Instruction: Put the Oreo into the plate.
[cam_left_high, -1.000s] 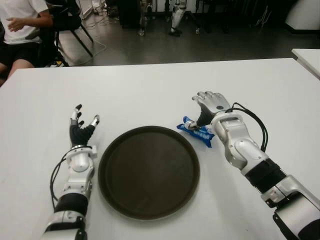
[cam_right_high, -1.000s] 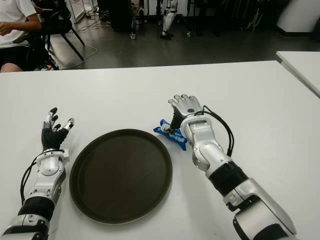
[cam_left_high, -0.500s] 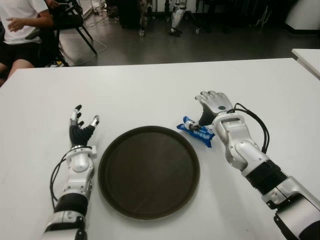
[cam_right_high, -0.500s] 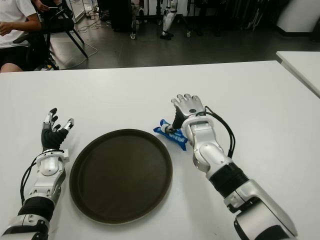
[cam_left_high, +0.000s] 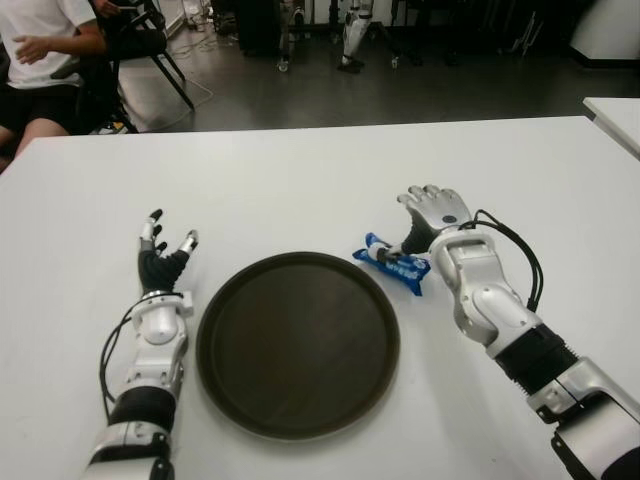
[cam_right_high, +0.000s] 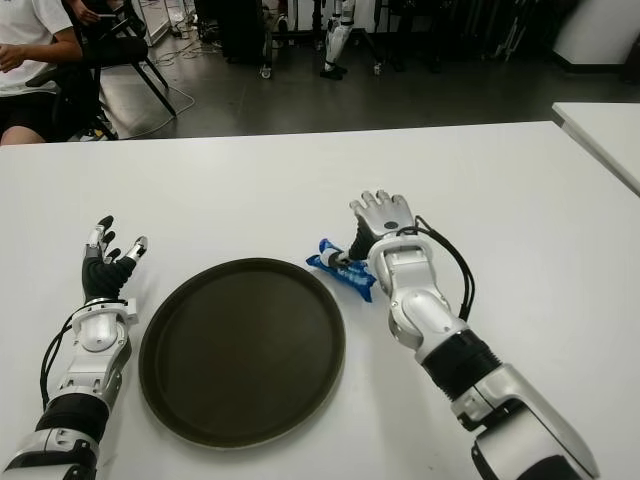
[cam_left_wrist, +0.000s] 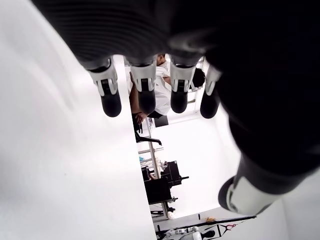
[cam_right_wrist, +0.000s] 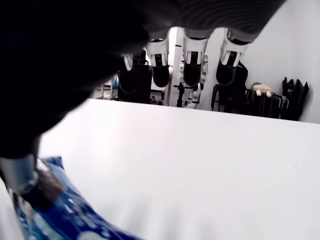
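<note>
Wide white table (cam_left_high: 300, 170), flat and matte. On it, centred before the robot, a round dark-brown plastic plate (cam_left_high: 298, 343) with a raised rim, nothing in it.

Right hand (cam_left_high: 432, 212), silver-grey with black palm, sits just off the plate's right rim toward the far side. Four fingers (cam_right_wrist: 192, 53) extended and held off the table, wide open; the thumb reaches down onto the near end of the Oreo pack, as the right wrist view shows. No grasp closed around it.

Left hand (cam_left_high: 163, 254), black-palmed with pale finger segments and black fingertips, shows left of the plate, fingers spread upward, holding nothing.

Small blue crinkled Oreo snack pack (cam_left_high: 392, 264) lies flat on the table, just outside the plate's right rim, tucked at the thumb side of the right hand. White print on the wrapper; lettering not legible.

Beyond the table's far left corner, a seated person in a white shirt (cam_left_high: 45, 50).
</note>
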